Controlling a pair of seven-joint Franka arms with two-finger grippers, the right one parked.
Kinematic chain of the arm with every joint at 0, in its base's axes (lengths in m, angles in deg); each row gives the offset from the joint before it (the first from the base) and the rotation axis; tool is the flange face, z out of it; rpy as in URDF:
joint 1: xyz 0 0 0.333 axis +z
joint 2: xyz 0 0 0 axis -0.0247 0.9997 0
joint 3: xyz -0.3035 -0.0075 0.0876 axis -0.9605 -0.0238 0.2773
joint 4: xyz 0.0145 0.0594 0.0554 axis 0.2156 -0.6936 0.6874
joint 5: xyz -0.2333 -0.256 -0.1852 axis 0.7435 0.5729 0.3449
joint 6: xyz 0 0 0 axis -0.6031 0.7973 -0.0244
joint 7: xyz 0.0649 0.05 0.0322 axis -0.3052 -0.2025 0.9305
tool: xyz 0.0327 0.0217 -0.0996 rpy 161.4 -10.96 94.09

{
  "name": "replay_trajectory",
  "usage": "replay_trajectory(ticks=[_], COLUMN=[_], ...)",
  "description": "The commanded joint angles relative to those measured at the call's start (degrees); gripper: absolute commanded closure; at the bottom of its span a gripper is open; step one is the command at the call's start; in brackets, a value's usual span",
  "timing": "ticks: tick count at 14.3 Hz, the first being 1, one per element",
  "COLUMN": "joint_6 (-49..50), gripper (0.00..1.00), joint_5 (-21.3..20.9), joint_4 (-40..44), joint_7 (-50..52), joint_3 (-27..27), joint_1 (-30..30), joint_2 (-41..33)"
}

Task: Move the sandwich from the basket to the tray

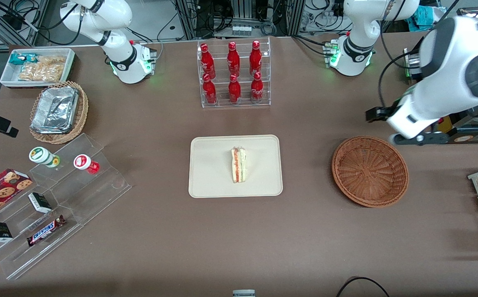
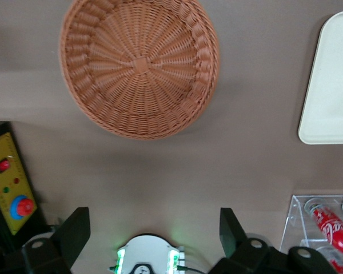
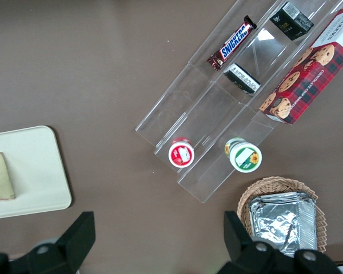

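The sandwich [image 1: 239, 165], a pale wedge with red and green filling, lies on the cream tray [image 1: 210, 173] in the middle of the table. It also shows in the right wrist view [image 3: 0, 177], on the tray [image 3: 37, 171]. The reddish-brown wicker basket [image 1: 370, 171] stands beside the tray toward the working arm's end and is empty. My left gripper [image 1: 377, 114] is raised high above the table, a little farther from the front camera than the basket. In the left wrist view the gripper [image 2: 154, 228] is open and empty, with the basket [image 2: 140, 65] and a tray corner [image 2: 331, 85] below it.
A clear rack of red bottles [image 1: 234, 74] stands farther back than the tray. Toward the parked arm's end are a stepped clear shelf with snacks [image 1: 53, 198], a tan basket of foil containers [image 1: 59, 111] and a white bin [image 1: 36, 66]. A yellow control box [image 2: 11, 188] sits near the basket.
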Motion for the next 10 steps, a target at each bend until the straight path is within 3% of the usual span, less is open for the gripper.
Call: replay_trajectory(ticks=[1,6,10], joint_6=[0.8,-2.4,-3.9], gripper=[0.00,0.00,0.00], joint_5=[0.2,-0.6,-0.7], joint_4=[1.7,5.8,6.4], joint_7=[-4.1,-4.9,-4.7], joint_3=[-2.2,3.2,3.5], joint_1=[4.9,6.3,6.3], joint_2=[-2.6,-2.9,-2.8])
